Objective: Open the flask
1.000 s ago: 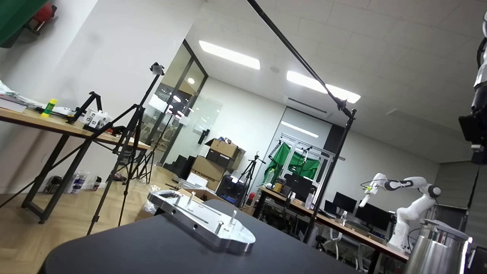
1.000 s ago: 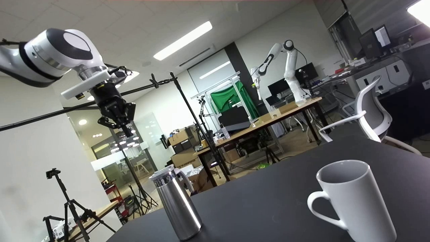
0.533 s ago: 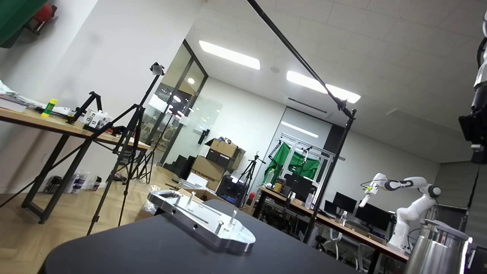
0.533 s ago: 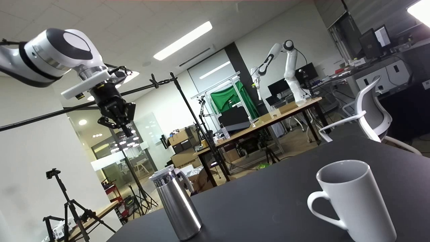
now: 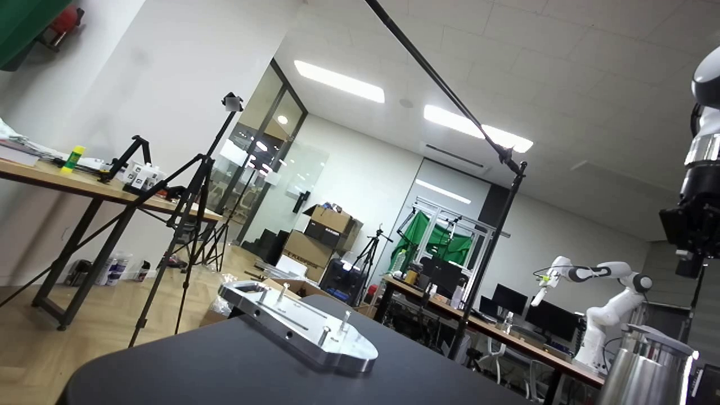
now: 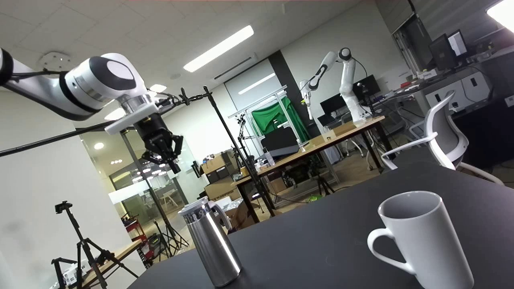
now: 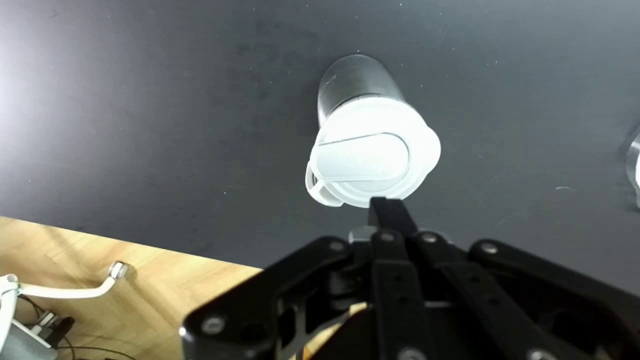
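The flask is a silvery steel cylinder with a whitish lid and a handle. It stands upright on the dark table. Its body (image 6: 215, 249) shows whole in an exterior view, and its upper part (image 5: 647, 374) shows at the right edge of an exterior view. In the wrist view I look down on the flask (image 7: 357, 80) and its closed-looking lid (image 7: 370, 157). My gripper (image 6: 174, 166) hangs in the air above the flask, apart from it. It also shows at the right edge of an exterior view (image 5: 691, 267). In the wrist view my fingertips (image 7: 390, 207) are together, with nothing between them.
A white mug (image 6: 425, 241) stands on the dark table (image 6: 305, 249). A flat metal plate with upright pegs (image 5: 304, 326) lies on the table. A black stand pole (image 6: 229, 140) rises behind the flask. A grey office chair (image 6: 437, 136) stands beyond the table.
My arm and gripper have moved lower, to the right in one exterior picture and slightly left in another, nearer to above the flask. The flask, mug and plate have not moved.
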Motion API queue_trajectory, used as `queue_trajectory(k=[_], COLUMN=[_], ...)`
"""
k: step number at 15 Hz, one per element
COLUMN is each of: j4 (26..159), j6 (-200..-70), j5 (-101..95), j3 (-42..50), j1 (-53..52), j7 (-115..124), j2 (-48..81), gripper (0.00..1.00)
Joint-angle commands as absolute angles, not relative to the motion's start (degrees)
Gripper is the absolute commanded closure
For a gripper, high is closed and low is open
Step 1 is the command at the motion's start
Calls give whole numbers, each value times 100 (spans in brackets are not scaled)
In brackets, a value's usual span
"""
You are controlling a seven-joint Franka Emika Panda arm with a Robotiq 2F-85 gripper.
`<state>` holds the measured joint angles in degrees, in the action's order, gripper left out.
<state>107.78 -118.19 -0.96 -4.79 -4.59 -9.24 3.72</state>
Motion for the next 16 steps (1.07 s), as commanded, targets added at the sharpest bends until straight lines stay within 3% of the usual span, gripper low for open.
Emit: queue_trajectory(k=[1,16], j4=[10490,10521], j6=[-11812,-12024], j5=[-91,-401], j3=[-465,-616], j1=[-442,-707], j7=[-845,-789], j2=[829,1490], gripper=[100,100])
